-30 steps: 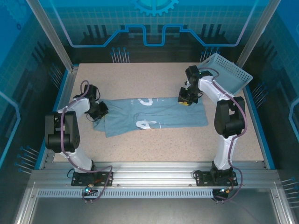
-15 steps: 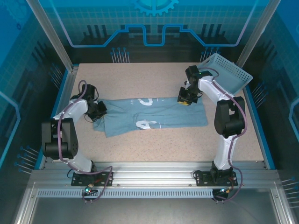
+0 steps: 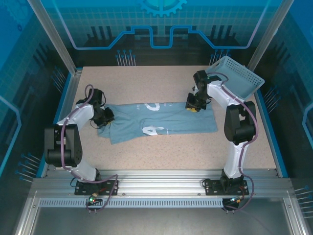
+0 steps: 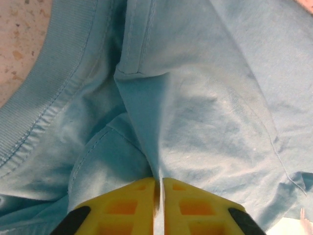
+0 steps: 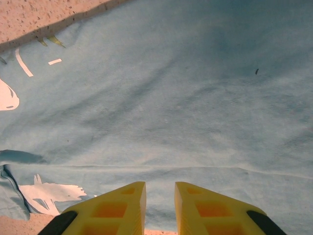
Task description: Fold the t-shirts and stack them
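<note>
T-shirt [image 3: 161,122] lies on worktop [image 3: 146,83], stretched btwn both arms. White print [image 5: 49,191] broken by folds, unreadable, just left of right fingers [image 5: 122,203]; narrow gap there, not gripping. Left fingers [image 4: 132,198] clenched on a cloth fold, collar rib [image 4: 44,103] ahead-left. Wide worktop margin past shirt edges.

**Item:** one t-shirt [image 3: 176,122], pale blue-grey, short-sleeved. Its white block print [image 3: 152,130] is broken up by folds.
**Pose:** you have it lying flat on the tabletop [image 3: 146,83], folded into a long band.
**Location:** it runs from the left tool [image 3: 105,117] to just past the right tool [image 3: 193,105].
**Detail:** the ribbed collar [image 4: 44,93] lies just beyond the left tool, and a raised crease runs in between that tool's closed fingers.
</note>
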`<state>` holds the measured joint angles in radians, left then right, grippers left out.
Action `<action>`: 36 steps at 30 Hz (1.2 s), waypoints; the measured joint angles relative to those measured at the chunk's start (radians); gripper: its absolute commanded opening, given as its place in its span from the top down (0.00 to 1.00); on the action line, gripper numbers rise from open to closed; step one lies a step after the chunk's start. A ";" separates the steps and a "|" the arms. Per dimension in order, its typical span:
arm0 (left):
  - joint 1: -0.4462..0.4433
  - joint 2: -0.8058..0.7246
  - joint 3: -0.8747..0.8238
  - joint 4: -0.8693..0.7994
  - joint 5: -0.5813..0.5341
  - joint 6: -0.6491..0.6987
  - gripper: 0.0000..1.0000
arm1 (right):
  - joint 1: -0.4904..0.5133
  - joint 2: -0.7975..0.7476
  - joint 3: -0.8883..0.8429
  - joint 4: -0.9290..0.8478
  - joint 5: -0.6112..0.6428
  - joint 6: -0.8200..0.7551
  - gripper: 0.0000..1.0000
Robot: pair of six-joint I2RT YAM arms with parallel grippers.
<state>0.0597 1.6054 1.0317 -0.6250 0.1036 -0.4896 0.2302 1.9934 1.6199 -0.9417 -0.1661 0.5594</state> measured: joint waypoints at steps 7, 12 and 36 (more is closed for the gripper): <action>-0.005 0.002 0.002 -0.022 -0.010 0.001 1.00 | 0.000 0.000 -0.005 0.001 0.000 0.000 0.77; -0.015 -0.069 -0.021 -0.060 -0.018 -0.033 1.00 | 0.000 0.000 -0.005 0.001 0.000 0.000 0.77; -0.030 0.106 0.335 -0.271 -0.074 -0.116 1.00 | 0.000 -0.105 -0.081 0.142 -0.082 -0.003 0.76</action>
<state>0.0296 1.7111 1.3663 -0.8963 0.0292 -0.6060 0.2302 1.8881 1.5387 -0.7998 -0.2485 0.5560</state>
